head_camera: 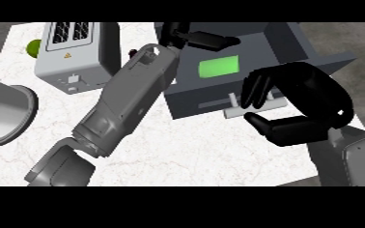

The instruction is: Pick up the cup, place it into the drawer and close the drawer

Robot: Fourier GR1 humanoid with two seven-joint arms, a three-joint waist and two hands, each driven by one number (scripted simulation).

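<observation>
The dark grey drawer (187, 102) stands pulled out at the upper right, its white handle (235, 111) on the front face. A green cup (219, 66) lies inside it. My left forearm runs from the lower left up to the drawer's far left corner. There my left hand (203, 38) hovers open just above and behind the cup, fingers stretched to the right and apart from it. My right hand (306, 101) is in front of the drawer's face, open with relaxed, curved fingers hanging over the handle's right end and the thumb below it. It holds nothing.
A silver toaster (71, 53) stands at the upper left, with a green round object (33, 48) behind its left side. A grey cylinder's round end shows at the left edge. White marble counter (200, 149) lies in front of the drawer; its right edge runs near my right forearm.
</observation>
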